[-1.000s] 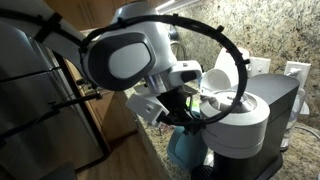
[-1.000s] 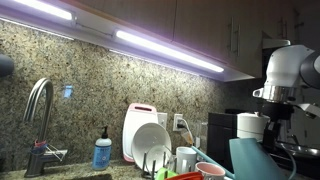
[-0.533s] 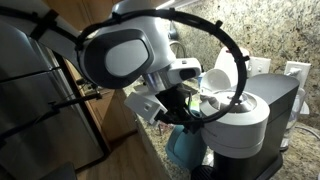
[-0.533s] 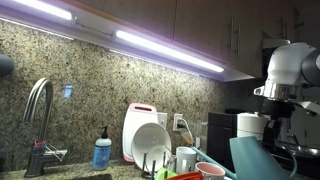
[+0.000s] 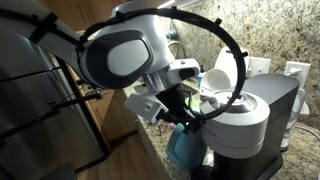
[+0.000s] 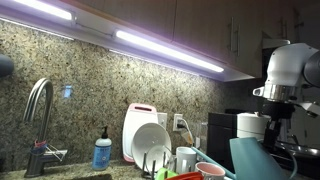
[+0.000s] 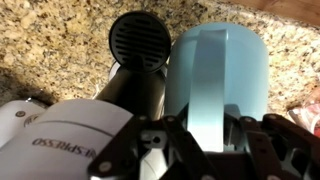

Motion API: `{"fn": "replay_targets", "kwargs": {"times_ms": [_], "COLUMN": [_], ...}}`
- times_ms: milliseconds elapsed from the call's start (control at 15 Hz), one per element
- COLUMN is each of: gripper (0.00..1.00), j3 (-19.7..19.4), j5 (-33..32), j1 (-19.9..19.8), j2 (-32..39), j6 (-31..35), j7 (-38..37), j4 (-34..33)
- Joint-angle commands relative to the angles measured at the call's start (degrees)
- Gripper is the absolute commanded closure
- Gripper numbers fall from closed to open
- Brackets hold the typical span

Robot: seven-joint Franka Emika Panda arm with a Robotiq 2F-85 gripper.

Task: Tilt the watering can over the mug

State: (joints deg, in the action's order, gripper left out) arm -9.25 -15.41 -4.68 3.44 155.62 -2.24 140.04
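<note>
Here the arm (image 5: 125, 55) bends downward, hand (image 7: 200, 138) above the watering can (image 7: 220, 70).

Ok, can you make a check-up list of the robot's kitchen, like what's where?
Surface: speckled granite counter, partly bare.
Job's things: teal watering can close beside the coffee machine; mugs seen next to it.
Clutter: white bowl in a dish rack, cups, blue soap bottle.
Fingers: gripper is closed on the can's handle.
Cables: black cable looping round the arm.
Surroundings: steel fridge, under-cabinet light, wall outlet.
</note>
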Motion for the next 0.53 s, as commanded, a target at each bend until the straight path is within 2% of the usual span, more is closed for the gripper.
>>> {"fn": "replay_targets", "kwargs": {"times_ms": [0,467], "gripper": [0.98,0.98], "j3": [0.34,0.37], "j5": [-2.0,-4.74], "j1": [-0.34,-0.71], "j2": [-2.67,-4.85], "j6": [-0.42,-0.66], "j7": [-2.17,-5.08], "j4": [0.31,0.78]}}
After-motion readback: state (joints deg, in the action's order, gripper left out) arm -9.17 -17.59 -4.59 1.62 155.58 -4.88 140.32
